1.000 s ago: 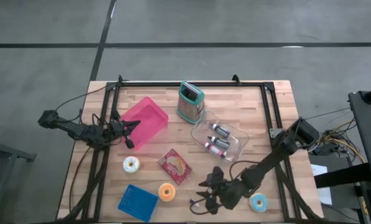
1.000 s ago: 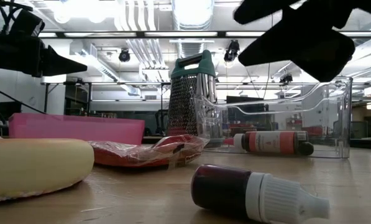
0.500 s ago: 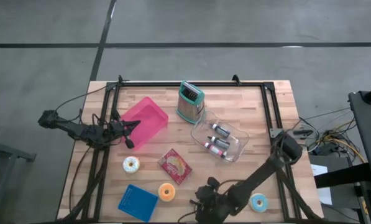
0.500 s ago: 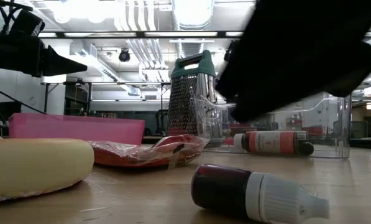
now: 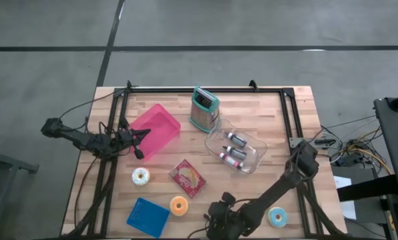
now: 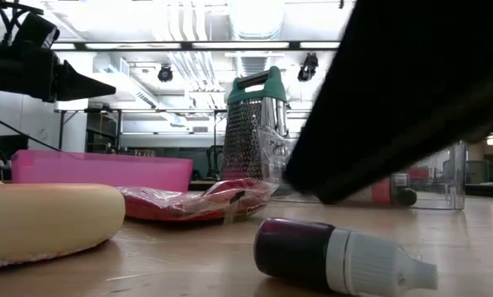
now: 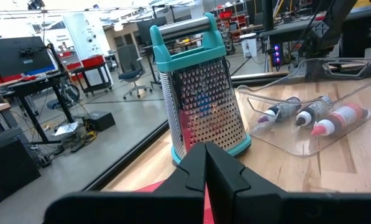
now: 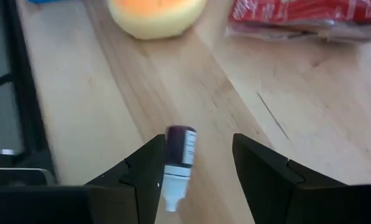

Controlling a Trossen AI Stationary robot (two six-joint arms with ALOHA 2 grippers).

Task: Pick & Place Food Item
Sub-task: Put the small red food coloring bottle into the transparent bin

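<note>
Right claw [image 8: 194, 168], fingers spread, is hovering over a small dark bottle [image 8: 179, 155] lying on the counter [image 8: 309, 124]: light, rigid, probably slippery, best gripped across its body.

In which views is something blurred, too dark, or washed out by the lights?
Low view: the right arm is a black, detail-less mass blocking the clear bin, and the ceiling lights glare white. Right wrist view: the small dark bottle and the wood are smeared by motion. Left wrist view: the grater is sharp; the near gripper is soft.
</note>
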